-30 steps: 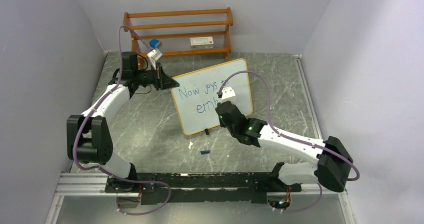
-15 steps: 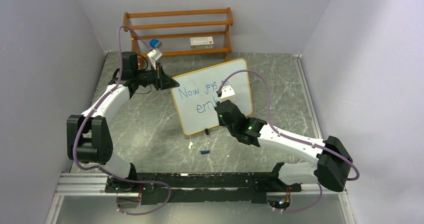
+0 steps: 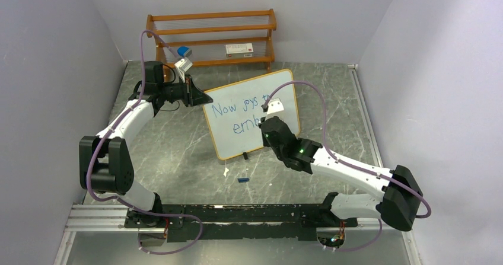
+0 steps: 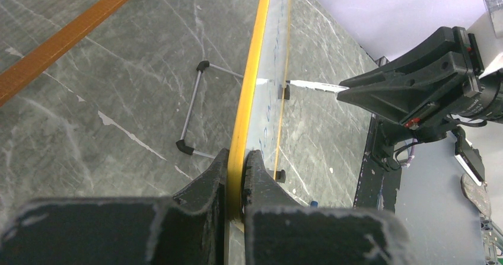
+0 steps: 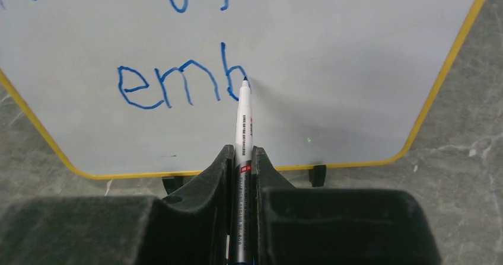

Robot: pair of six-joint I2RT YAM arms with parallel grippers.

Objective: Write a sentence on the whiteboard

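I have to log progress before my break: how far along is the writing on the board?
Done: the sentence has its top row, "Now joys" plus a partly hidden word, on the whiteboard. In hand: the left tool clamps the board's edge; the right tool holds the marker, tip at the "b" of "emb". Left: the rest of that word, at least.

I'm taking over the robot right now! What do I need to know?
Left tool: shut on the yellow edge of the whiteboard, which stands upright on the table.
Right tool: shut on a marker, with its tip at the board just right of the "b".
Done: the sentence reads "Now joys" plus a partly hidden third word, with "emb" in the row below.
To do: finish the second-row word, then lift the marker away.
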